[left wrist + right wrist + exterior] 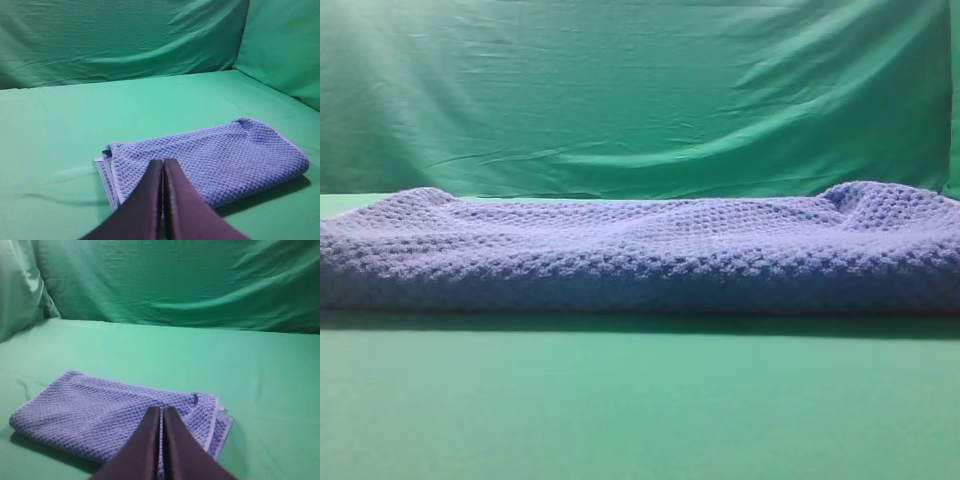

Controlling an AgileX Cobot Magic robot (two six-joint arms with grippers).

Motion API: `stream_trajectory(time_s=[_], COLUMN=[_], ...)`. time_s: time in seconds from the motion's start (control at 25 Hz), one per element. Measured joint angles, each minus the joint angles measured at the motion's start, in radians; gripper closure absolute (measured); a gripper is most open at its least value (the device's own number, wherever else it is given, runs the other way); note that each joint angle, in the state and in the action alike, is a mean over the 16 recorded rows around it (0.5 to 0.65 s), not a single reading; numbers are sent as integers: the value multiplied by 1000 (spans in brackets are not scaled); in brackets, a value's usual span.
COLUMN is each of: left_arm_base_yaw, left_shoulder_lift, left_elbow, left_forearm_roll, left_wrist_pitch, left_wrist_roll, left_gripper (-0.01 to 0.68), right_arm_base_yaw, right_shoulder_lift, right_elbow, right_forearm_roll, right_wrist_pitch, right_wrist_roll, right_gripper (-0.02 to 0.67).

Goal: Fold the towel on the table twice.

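The blue-grey waffle-weave towel (640, 255) lies folded in a thick stack across the green table (640, 400). It shows in the left wrist view (215, 160) with layered edges at its left end, and in the right wrist view (115, 412) with layered edges at its right end. My left gripper (163, 165) is shut and empty, its dark fingers pressed together above the towel's near edge. My right gripper (161, 411) is also shut and empty, above the towel. Neither gripper shows in the exterior high view.
A wrinkled green backdrop curtain (640, 90) hangs behind the table and wraps around its sides (285, 45). Bare green tabletop surrounds the towel (260, 370).
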Motion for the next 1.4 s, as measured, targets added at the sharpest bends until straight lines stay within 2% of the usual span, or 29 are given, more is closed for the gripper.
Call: stream_trajectory(time_s=[0.36, 0.84, 1.08, 1.4], left_arm_base_yaw=[0, 0, 0, 0], left_shoulder_lift=[0, 0, 0, 0], left_elbow=[48, 328, 425, 467], left_forearm_roll=[48, 60, 30, 9], left_wrist_pitch=[-84, -315, -332, -316], left_wrist_roll=[-2, -2, -2, -2], left_gripper=[673, 673, 673, 673], right_arm_base_yaw=[0, 0, 0, 0], right_shoulder_lift=[-39, -39, -39, -39], right_elbow=[97, 319, 369, 389], right_forearm_roll=[18, 15, 13, 9], right_wrist_pitch=[-97, -385, -425, -404], right_wrist_roll=[-8, -10, -11, -12], right_gripper=[649, 649, 649, 649])
